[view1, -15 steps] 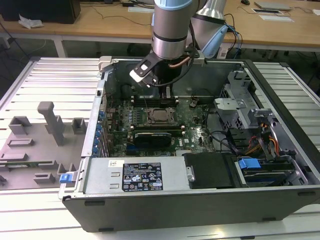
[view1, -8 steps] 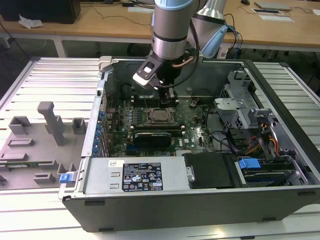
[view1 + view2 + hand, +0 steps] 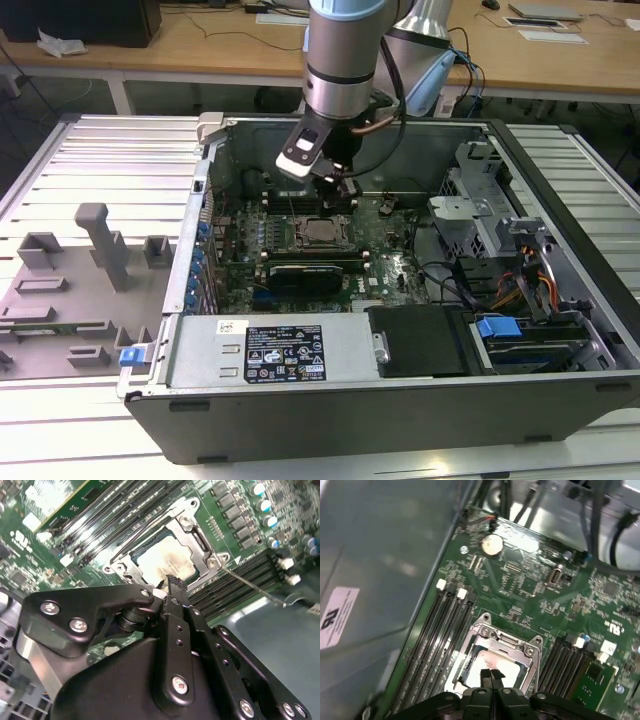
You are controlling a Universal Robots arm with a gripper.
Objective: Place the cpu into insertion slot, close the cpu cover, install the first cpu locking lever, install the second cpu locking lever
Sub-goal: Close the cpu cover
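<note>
1. Exterior view: the gripper (image 3: 335, 188) hovers, the cpu (image 3: 318, 232) at its six o'clock, seated in the insertion slot (image 3: 296, 228).
2. Second wrist view: jaws pinched together, empty, seemingly for pushing.
3. First wrist view: fingertips (image 3: 485, 675) above the lowered cpu cover (image 3: 502, 640).

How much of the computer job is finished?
The chip sits in its socket with the metal cover lying over its edges. The shut gripper hovers at the socket's edge. One thin lever sticks out sideways, seemingly not latched yet.
</note>
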